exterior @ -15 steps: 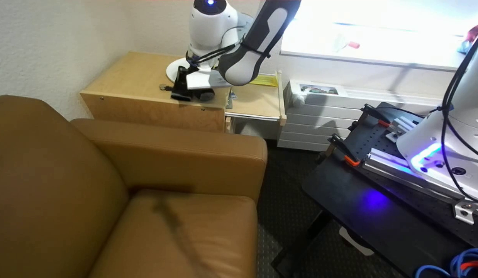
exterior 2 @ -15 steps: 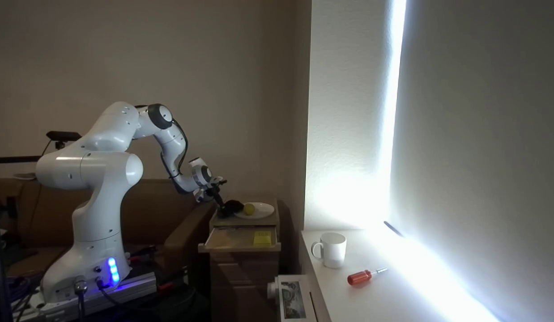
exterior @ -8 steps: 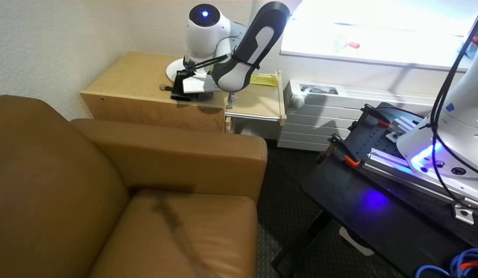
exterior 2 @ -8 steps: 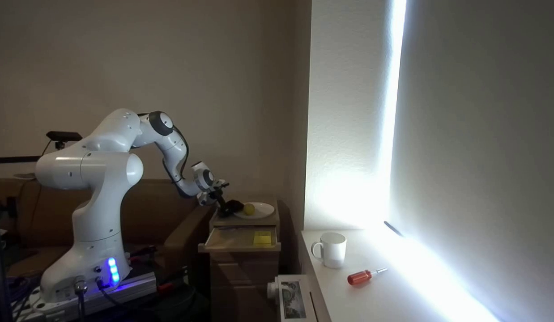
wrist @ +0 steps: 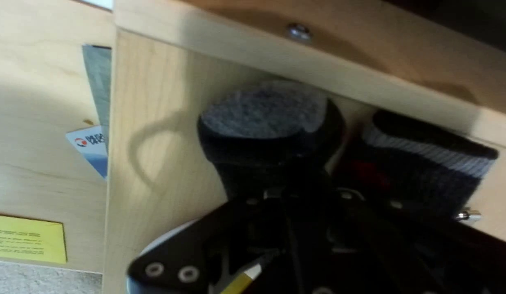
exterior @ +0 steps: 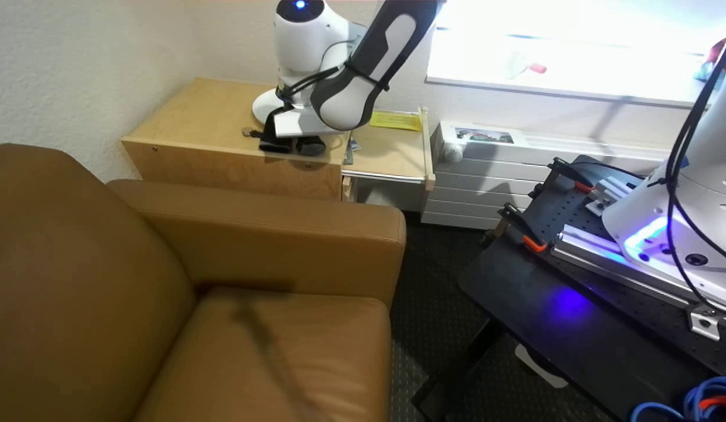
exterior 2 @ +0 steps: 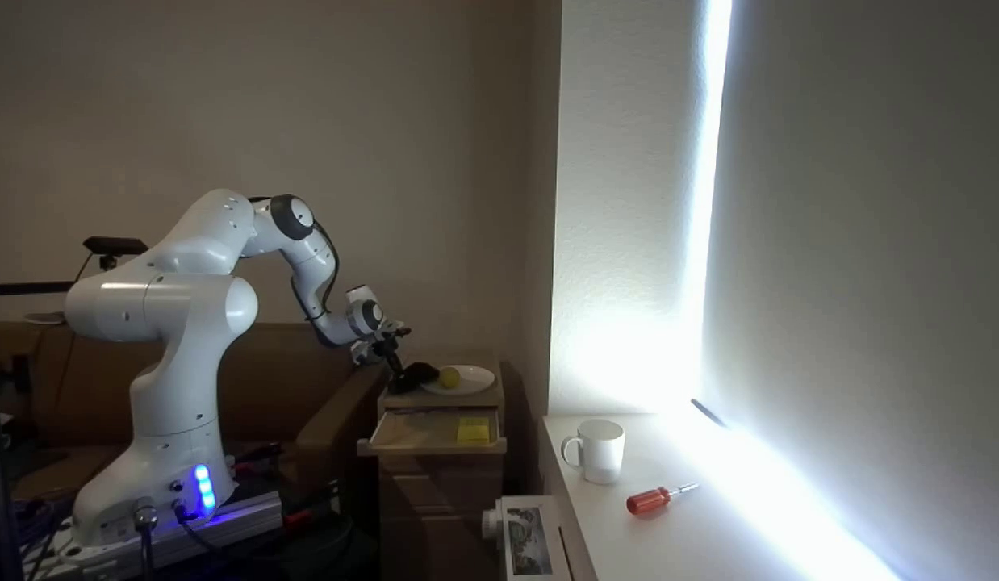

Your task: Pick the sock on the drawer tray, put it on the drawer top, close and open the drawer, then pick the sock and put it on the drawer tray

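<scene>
Sock (wrist: 269,149) is coloured black and charcoal, one rounded end patched in mottled grey, the other crossed by a pale, hatched grey band. Drawer top (wrist: 159,94) and drawer tray (wrist: 36,122) are finished in light tan, faintly grained wood. Yellow is shown on the printed slip (wrist: 28,239) and the fruit (exterior 2: 449,377), plain white on plate (exterior 2: 477,381) and mug (exterior 2: 601,452), brown on the couch (exterior: 304,346).

The hand (wrist: 304,192) seemingly pinches the sock (wrist: 265,130) on the drawer top (wrist: 155,90).
</scene>
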